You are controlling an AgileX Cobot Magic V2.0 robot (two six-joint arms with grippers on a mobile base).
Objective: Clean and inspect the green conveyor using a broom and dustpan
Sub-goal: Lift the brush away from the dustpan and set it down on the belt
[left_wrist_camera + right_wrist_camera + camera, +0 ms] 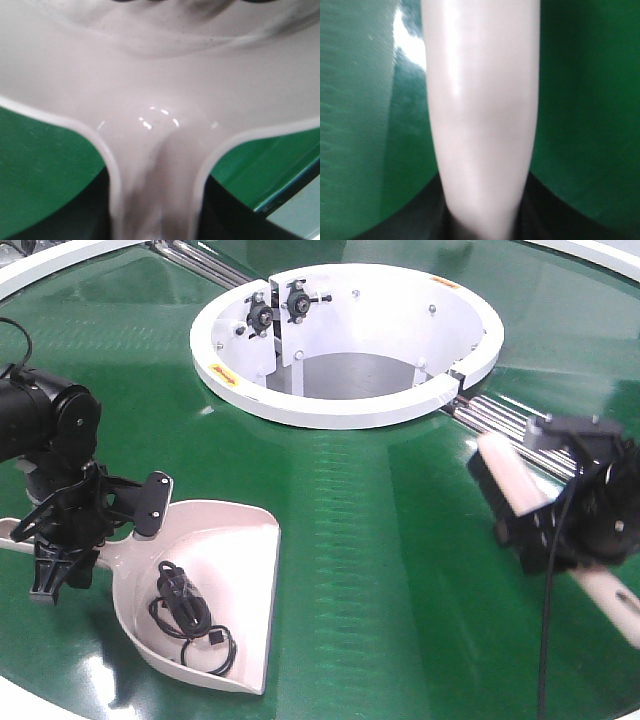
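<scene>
On the green conveyor [380,540], dustpan [240,550] holding black cable [180,605], broom [507,477] tilted

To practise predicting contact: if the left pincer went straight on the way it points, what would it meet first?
The dustpan it grips: the left pincer points along the handle at the pan's back wall. Past that, probably the black cable inside.

I count one item: black cord [178,592], loosely coiled, bundled thick at one end, small plug at the other.
</scene>
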